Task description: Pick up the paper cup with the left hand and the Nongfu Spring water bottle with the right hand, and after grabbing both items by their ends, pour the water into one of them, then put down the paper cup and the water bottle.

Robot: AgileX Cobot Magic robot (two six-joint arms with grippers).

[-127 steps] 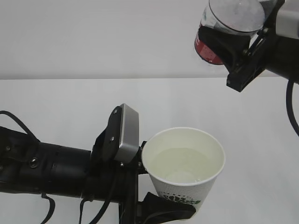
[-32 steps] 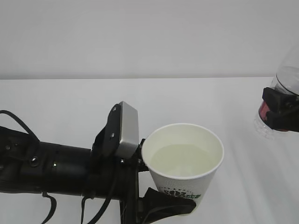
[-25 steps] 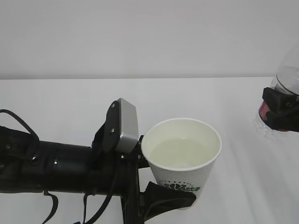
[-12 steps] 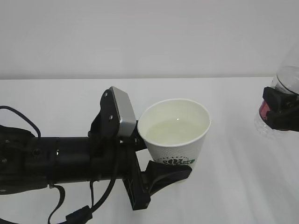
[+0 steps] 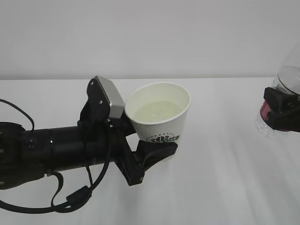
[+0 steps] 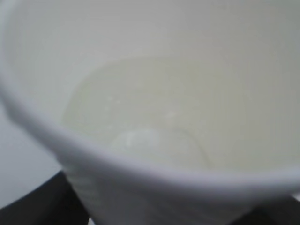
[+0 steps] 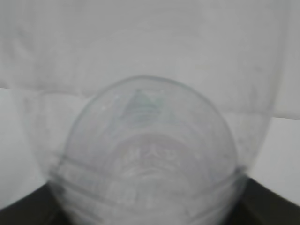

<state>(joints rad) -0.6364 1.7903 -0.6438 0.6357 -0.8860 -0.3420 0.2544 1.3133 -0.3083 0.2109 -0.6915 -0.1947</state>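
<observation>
The white paper cup [image 5: 159, 123] with its green logo is upright, and my left gripper [image 5: 158, 146] is shut on its lower wall, black fingers [image 5: 157, 153] on either side. Pale water [image 5: 153, 110] fills about half of it. The left wrist view shows the cup's rim [image 6: 140, 164] and the water [image 6: 140, 108] close up, with a dark finger [image 6: 33, 204] low left. At the right edge, my right gripper [image 5: 281, 115] is shut on the Nongfu Spring water bottle [image 5: 288, 79] over its red label. The bottle [image 7: 150, 150] fills the right wrist view, blurred; whether its base touches the table I cannot tell.
A white table [image 5: 225, 187] runs under both arms to a plain white wall [image 5: 140, 37] behind. A black cable [image 5: 70, 199] loops below the left arm. A wide gap separates the cup from the bottle.
The left arm has carried the cup farther back and to the left, still upright, water sloshing slightly. The bottle and right gripper have moved down and across to the right edge.
</observation>
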